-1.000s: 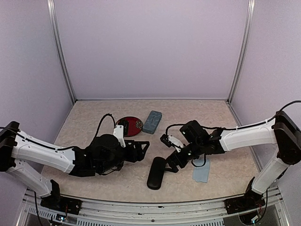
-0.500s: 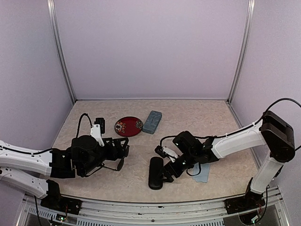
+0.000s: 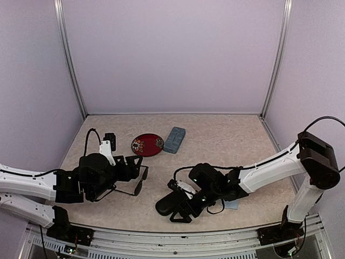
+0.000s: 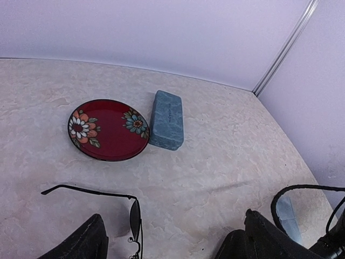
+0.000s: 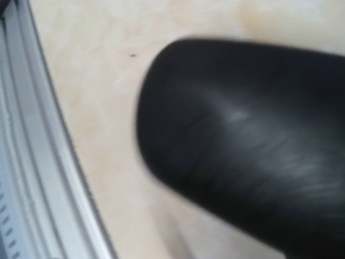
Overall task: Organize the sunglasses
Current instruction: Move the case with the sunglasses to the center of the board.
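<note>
A pair of sunglasses with a thin black frame and dark lenses lies on the table, one temple stretched out to the left. My left gripper hovers high above the table, open, the frame showing near the left finger in its view. From above, the sunglasses lie just in front of the left gripper. My right gripper is down at the black oval case near the front edge. That case fills the blurred right wrist view and the fingers are not visible there.
A red flowered plate and a blue-grey rectangular case sit side by side towards the back. A light blue cloth lies under the right arm. The metal front rail runs close to the black case.
The left arm pulled back to the left and now hovers by the sunglasses. The right gripper moved towards the front edge, and the black case turned from upright to lying crosswise.
</note>
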